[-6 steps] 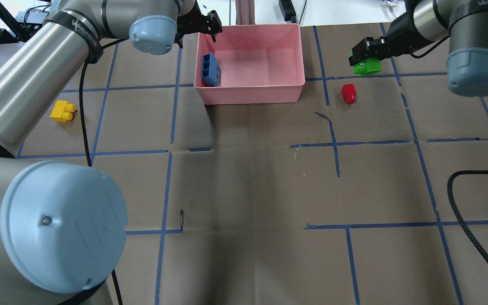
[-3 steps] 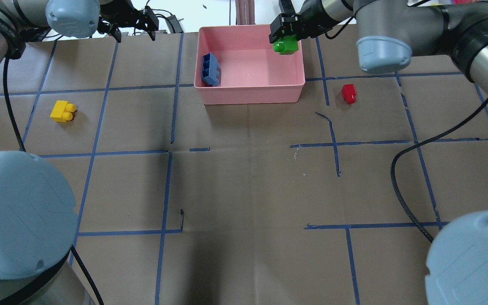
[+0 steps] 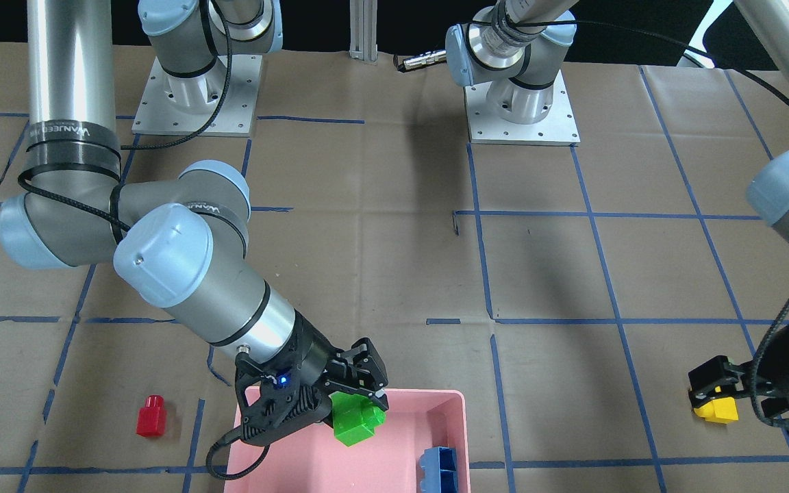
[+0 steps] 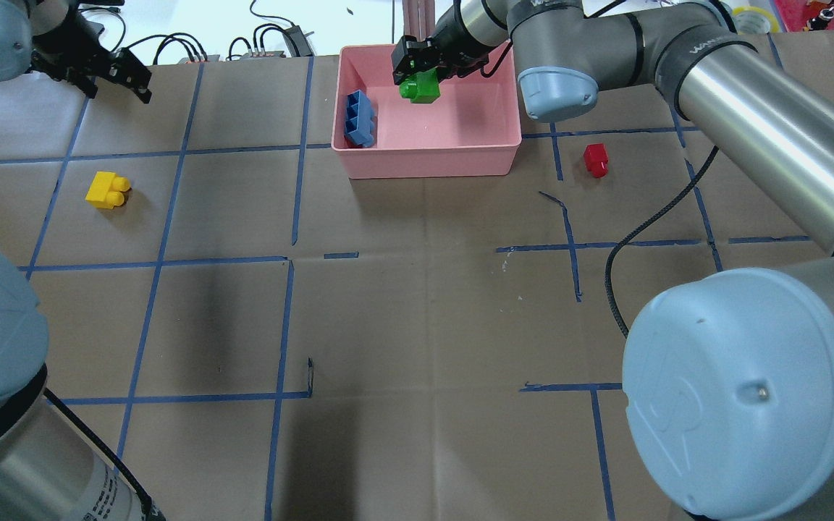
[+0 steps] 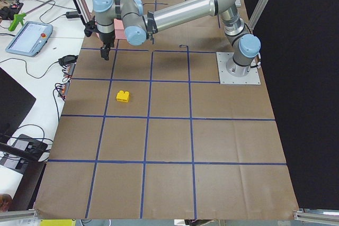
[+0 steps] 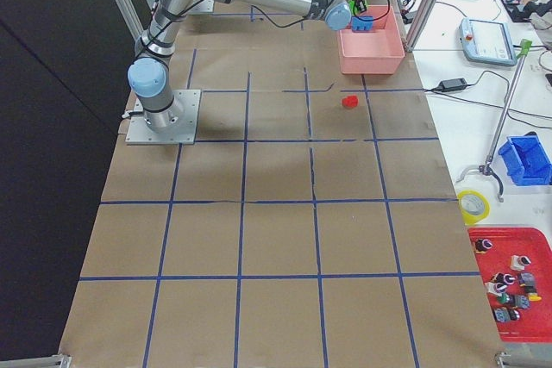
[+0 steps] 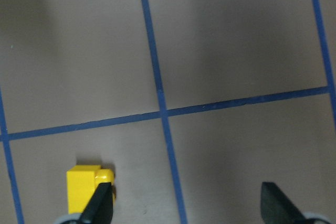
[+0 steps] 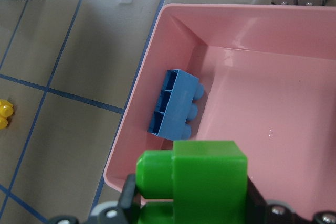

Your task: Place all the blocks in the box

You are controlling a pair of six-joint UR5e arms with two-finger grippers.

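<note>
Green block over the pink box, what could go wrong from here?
The green block, held by the right gripper above the pink box, might bounce out when dropped, or hit the blue block. The open left gripper sits off-centre from the yellow block; a finger may land on it.

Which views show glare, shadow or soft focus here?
Right wrist view: faint sheen on the pink box floor; green block looms large. Left wrist view: left gripper soft-edged, yellow block crisp. Overhead view: broad dark shadow bands across the table.
</note>
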